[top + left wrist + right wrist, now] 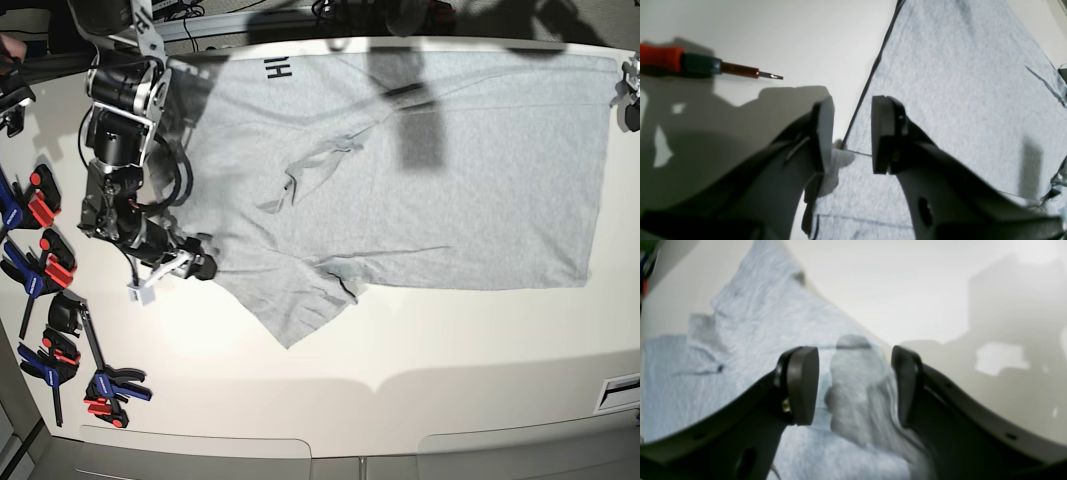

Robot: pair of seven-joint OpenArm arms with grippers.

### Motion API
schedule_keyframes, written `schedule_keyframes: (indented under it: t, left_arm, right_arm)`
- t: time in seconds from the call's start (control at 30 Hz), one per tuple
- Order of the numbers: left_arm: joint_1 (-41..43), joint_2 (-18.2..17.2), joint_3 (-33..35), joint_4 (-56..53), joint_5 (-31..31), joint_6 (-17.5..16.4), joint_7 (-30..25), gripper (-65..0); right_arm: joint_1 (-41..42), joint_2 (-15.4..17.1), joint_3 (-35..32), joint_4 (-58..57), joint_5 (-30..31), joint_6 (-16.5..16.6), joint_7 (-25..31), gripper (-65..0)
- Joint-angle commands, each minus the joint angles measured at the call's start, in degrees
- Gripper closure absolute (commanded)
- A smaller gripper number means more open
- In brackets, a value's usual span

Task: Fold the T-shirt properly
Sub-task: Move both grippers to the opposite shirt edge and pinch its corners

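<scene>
Your bench [480, 340] is a plain white surface, brightly lit and crossed by the dark shadows of the arms. Along the left edge of the base view you see a row of spring clamps [50, 270] with red, blue and black handles, and at the lower right edge a small white fitting. In the upper left of the left wrist view a screwdriver [706, 66] with an orange-red handle lies on the bare white surface, apart from the cloth.

The T-shirt [420, 180] lies spread across the upper and middle part of the base view, light grey, mostly flat, with creases near its middle and a few black letters at its upper left corner. One sleeve points toward the lower centre of that view.

Your right hand [853, 383], at the middle left of the base view, stands wide open at the shirt's left edge. In its own wrist view a raised fold of grey cloth sits between the two pads, which do not press on it.

Your left hand [851, 133] is at the far right edge of the base view, mostly cut off. In its wrist view the pads stand partly apart, astride the shirt's straight edge, one over the bench and one over cloth, clamping nothing.
</scene>
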Motion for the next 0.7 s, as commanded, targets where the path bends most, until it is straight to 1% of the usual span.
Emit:
schedule_keyframes:
  t: [0.0, 0.03, 0.07, 0.1, 0.2, 0.3, 0.37, 0.47, 0.6, 0.67]
  left_arm:
    - [0.0, -1.4, -0.4, 0.9, -1.4, -0.7, -1.3, -18.1]
    - [0.0, -1.4, -0.4, 0.9, -1.4, -0.7, -1.3, -18.1]
    - [0.0, -1.4, -0.4, 0.9, -1.4, -0.7, -1.4, -18.1]
    - [0.0, -1.4, -0.4, 0.9, -1.4, -0.7, -1.5, -18.1]
    - [-0.3, -1.6, -0.4, 0.9, -1.4, -0.7, -3.5, -18.1]
    - [-2.3, -1.9, -0.2, 0.9, -1.2, -0.6, -4.0, -18.1]
    - [-4.6, -2.5, 0.7, 0.9, -0.5, 0.7, -4.1, -18.1]
    - [-9.0, -4.2, 4.7, 0.9, 3.9, 4.4, -5.6, -18.1]
    - [-16.0, -6.9, 13.2, 0.9, 11.7, 8.6, -7.4, -18.1]
    - [-19.8, -7.9, 17.6, 0.4, 15.9, 10.0, -7.5, -18.1]
  right_arm:
    - [0.9, 0.2, -0.9, 0.3, -1.2, -0.1, -1.0, -32.3]
    - [0.9, 0.2, -1.5, 0.3, -1.2, -0.2, -0.4, -31.2]
    - [0.9, 0.3, -1.7, 0.3, -1.2, -0.3, 0.2, -27.6]
    - [0.9, 0.3, -1.7, 0.3, -1.2, -0.4, 0.9, -22.2]
    - [0.9, 0.2, -1.7, 0.3, -1.1, -0.4, 2.1, 0.0]
    - [0.9, 0.2, -1.7, 0.3, -1.1, -0.4, 2.9, 0.0]
    - [0.9, 0.2, -1.7, 0.3, -1.1, -0.4, 3.6, 0.0]
    - [0.9, 0.2, -1.7, 0.3, -1.1, -0.4, 4.5, 0.0]
    - [0.9, 0.2, -1.7, 0.3, -1.1, -0.4, 5.1, 0.0]
    - [0.8, 0.2, -1.7, 0.3, -1.2, -0.4, 5.1, 0.0]
